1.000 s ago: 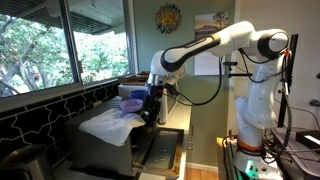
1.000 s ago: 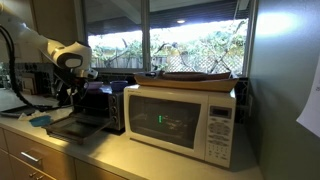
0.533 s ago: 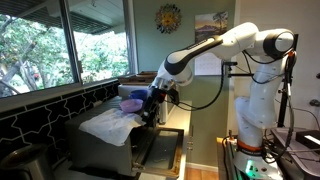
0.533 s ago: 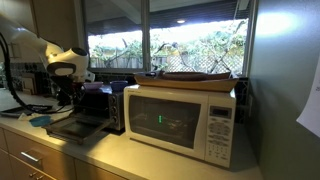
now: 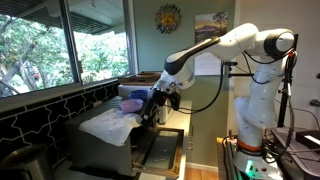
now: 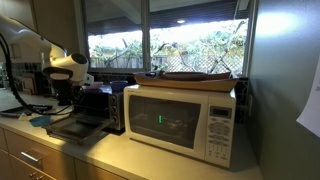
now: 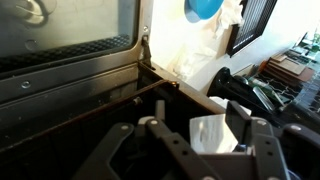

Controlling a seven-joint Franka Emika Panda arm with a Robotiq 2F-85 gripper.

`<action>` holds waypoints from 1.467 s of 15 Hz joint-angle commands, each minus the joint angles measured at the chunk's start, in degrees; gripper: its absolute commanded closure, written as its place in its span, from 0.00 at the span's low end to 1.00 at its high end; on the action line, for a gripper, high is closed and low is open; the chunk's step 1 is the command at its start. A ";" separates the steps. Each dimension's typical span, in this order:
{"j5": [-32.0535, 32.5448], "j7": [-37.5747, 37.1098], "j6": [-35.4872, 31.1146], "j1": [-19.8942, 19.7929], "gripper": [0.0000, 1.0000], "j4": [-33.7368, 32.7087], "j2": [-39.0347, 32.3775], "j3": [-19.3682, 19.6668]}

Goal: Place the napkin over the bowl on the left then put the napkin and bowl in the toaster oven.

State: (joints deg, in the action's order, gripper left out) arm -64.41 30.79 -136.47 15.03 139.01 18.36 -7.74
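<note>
The napkin [image 7: 205,52] is white, the bowl [image 7: 203,8] blue, the toaster oven [image 6: 98,108] black, the microwave [image 6: 215,125] white. The arm [image 5: 240,38] is white with black fingers [image 7: 263,142].

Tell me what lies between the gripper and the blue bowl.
In the wrist view, the pale countertop spreads over the stretch from the blue bowl down toward the open gripper, with a dark metal edge crossing nearer the gripper.

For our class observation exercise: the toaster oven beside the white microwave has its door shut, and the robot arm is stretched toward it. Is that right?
No: the toaster oven has its door open, folded down flat, as an exterior view shows. The oven does sit beside the white microwave, with the robot arm stretched toward it.
</note>
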 commanded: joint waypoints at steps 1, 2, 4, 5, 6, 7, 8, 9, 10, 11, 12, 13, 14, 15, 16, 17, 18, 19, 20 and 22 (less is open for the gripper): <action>-3.63 3.49 -1.12 -0.38 0.67 2.73 2.37 -0.33; -3.96 3.78 -1.24 -0.56 0.74 2.99 2.68 -0.43; -2.35 2.05 -1.64 -1.26 0.90 3.36 2.98 -0.96; -1.97 1.69 -1.78 -1.41 0.96 3.43 3.07 -1.06; -1.50 1.26 -2.09 -1.60 1.00 3.44 3.09 -1.25; -1.60 1.50 -2.21 -1.64 1.00 3.43 3.19 -1.26; -1.72 1.73 -2.29 -1.64 1.00 3.34 3.26 -1.29; -1.40 1.60 -2.16 -1.64 1.00 3.21 3.21 -1.37; -1.30 1.56 -2.10 -1.58 1.00 3.14 3.27 -1.44; -0.98 1.48 -1.98 -1.55 1.00 3.04 3.37 -1.56; -0.63 1.28 -1.97 -1.56 1.00 2.96 3.50 -1.72; 0.01 0.92 -1.82 -1.54 1.00 2.74 3.76 -1.99; 1.02 0.36 -1.67 -1.57 1.00 2.47 4.03 -2.31; 1.93 -0.01 -1.46 -1.53 1.00 2.13 4.30 -2.58; 3.90 -1.00 -0.89 -1.64 1.00 1.56 4.65 -2.89; 5.92 -1.91 -0.65 -1.68 1.00 0.89 4.87 -3.18; 8.34 -3.24 -0.37 -1.72 1.00 0.00 5.09 -3.45; 10.63 -4.49 -0.12 -1.63 1.00 -0.87 5.28 -3.58; 13.08 -5.77 0.30 -1.57 1.00 -1.86 5.39 -3.67; 17.94 -8.49 1.51 -1.40 1.00 -4.39 5.09 -3.78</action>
State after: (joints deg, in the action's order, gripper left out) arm -53.03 26.79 -137.37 14.02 137.16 22.99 -10.99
